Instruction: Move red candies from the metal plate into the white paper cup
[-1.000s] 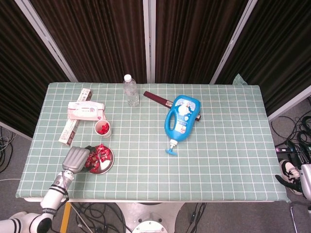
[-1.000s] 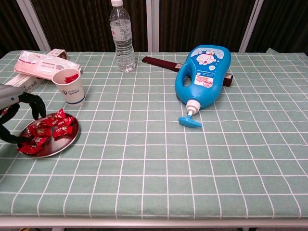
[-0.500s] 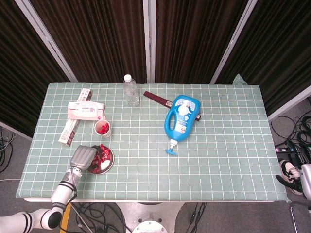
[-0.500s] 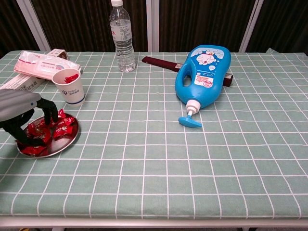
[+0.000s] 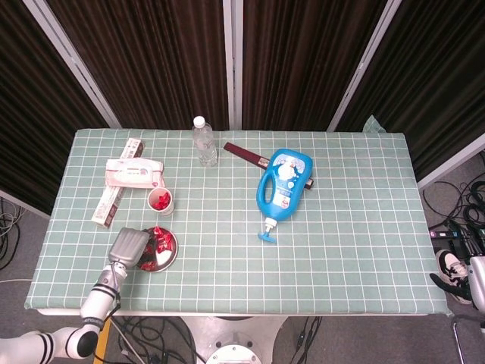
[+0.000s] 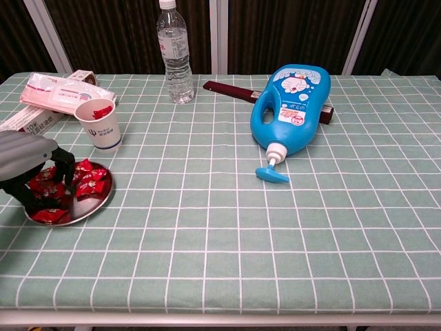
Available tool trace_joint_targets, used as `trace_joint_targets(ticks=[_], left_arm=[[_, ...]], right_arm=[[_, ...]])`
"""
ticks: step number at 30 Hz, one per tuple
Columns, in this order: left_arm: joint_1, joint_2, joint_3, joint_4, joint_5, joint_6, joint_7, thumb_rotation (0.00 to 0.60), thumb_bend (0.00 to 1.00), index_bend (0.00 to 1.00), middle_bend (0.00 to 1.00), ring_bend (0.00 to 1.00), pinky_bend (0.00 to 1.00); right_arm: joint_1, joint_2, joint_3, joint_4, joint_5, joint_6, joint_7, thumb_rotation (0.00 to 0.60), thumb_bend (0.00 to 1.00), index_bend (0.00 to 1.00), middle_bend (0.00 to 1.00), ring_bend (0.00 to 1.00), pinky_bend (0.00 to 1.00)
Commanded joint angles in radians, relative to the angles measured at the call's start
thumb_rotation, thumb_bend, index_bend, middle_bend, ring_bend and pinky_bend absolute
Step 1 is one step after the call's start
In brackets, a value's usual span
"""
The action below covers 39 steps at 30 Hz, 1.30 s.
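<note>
Dark curtains back a table spread with green checked cloth (image 6: 227,227). At its near left corner the left hand (image 6: 29,164) is down over the metal plate (image 6: 88,209), fingers curled among the red candies (image 6: 88,181); whether they have closed on one I cannot tell, since the palm hides the tips. Picking looks to be the step in hand. Just beyond the hand stands the white paper cup (image 6: 98,124), a candy already inside, so next comes a lift and short carry there. The right hand shows at the right edge, off the table.
</note>
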Motion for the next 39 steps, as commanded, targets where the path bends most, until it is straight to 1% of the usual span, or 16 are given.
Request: trace_joint_targets(ticks=[1, 4, 9, 14, 16, 19, 22, 26, 28, 29, 32, 35, 39], left_arm=[[0.001, -0.005, 0.002, 0.01, 0.012, -0.003, -0.015, 0.6, 0.33, 0.56, 0.6, 0.77, 1.0], [0.005, -0.013, 0.007, 0.03, 0.04, 0.002, -0.044, 0.6, 0.38, 0.6, 0.65, 0.78, 1.0], [0.007, -0.014, 0.012, 0.047, 0.056, -0.014, -0.077, 0.6, 0.43, 0.63, 0.7, 0.79, 1.0], [0.011, -0.011, 0.016, 0.061, 0.097, -0.012, -0.13, 0.6, 0.49, 0.68, 0.75, 0.83, 1.0], [0.013, -0.005, 0.017, 0.058, 0.115, -0.005, -0.149, 0.6, 0.51, 0.69, 0.76, 0.83, 1.0], [0.015, 0.021, 0.002, 0.027, 0.143, 0.021, -0.18, 0.6, 0.51, 0.7, 0.76, 0.83, 1.0], [0.006, 0.061, -0.034, -0.021, 0.166, 0.05, -0.209, 0.6, 0.51, 0.69, 0.76, 0.83, 1.0], [-0.035, 0.117, -0.109, -0.075, 0.172, 0.051, -0.24, 0.6, 0.51, 0.69, 0.76, 0.83, 1.0], [-0.059, 0.126, -0.146, -0.074, 0.171, 0.052, -0.242, 0.6, 0.51, 0.69, 0.76, 0.83, 1.0], [-0.078, 0.123, -0.17, -0.061, 0.166, 0.046, -0.244, 0.6, 0.51, 0.69, 0.76, 0.83, 1.0], [-0.131, 0.102, -0.216, -0.006, 0.128, -0.005, -0.251, 0.6, 0.51, 0.69, 0.75, 0.83, 1.0], [-0.179, 0.071, -0.239, 0.06, 0.078, -0.067, -0.24, 0.6, 0.51, 0.68, 0.75, 0.83, 1.0], [-0.222, 0.025, -0.25, 0.142, 0.019, -0.125, -0.223, 0.6, 0.51, 0.67, 0.73, 0.83, 1.0]], right_arm=[[-0.001, 0.001, -0.001, -0.001, 0.0, 0.002, -0.001, 0.6, 0.04, 0.07, 0.16, 0.08, 0.45], [-0.002, 0.001, -0.001, -0.003, -0.001, 0.002, -0.001, 0.6, 0.03, 0.07, 0.16, 0.08, 0.45], [-0.002, 0.002, -0.001, -0.005, -0.004, 0.006, -0.002, 0.6, 0.03, 0.07, 0.16, 0.08, 0.45], [-0.004, 0.003, -0.003, -0.007, -0.007, 0.01, -0.003, 0.6, 0.03, 0.07, 0.16, 0.08, 0.45], [-0.004, 0.002, -0.003, -0.007, -0.007, 0.01, -0.002, 0.6, 0.03, 0.07, 0.16, 0.08, 0.45], [-0.004, 0.003, -0.003, -0.007, -0.008, 0.01, -0.003, 0.6, 0.03, 0.07, 0.16, 0.08, 0.45], [-0.002, 0.003, -0.002, -0.006, -0.01, 0.01, -0.002, 0.6, 0.03, 0.07, 0.16, 0.08, 0.45], [-0.001, 0.002, -0.001, -0.004, -0.009, 0.009, 0.001, 0.6, 0.03, 0.07, 0.16, 0.08, 0.45], [-0.002, 0.001, -0.001, -0.001, -0.007, 0.009, 0.003, 0.6, 0.03, 0.07, 0.16, 0.08, 0.45], [-0.002, 0.001, 0.0, 0.0, -0.004, 0.008, 0.004, 0.6, 0.04, 0.07, 0.16, 0.08, 0.45], [-0.002, 0.0, 0.0, 0.004, -0.001, 0.006, 0.007, 0.6, 0.04, 0.07, 0.16, 0.08, 0.45], [-0.002, -0.002, 0.001, 0.008, 0.006, 0.001, 0.011, 0.6, 0.03, 0.07, 0.16, 0.08, 0.45], [-0.001, -0.001, 0.002, 0.01, 0.014, -0.005, 0.012, 0.6, 0.04, 0.07, 0.16, 0.08, 0.45]])
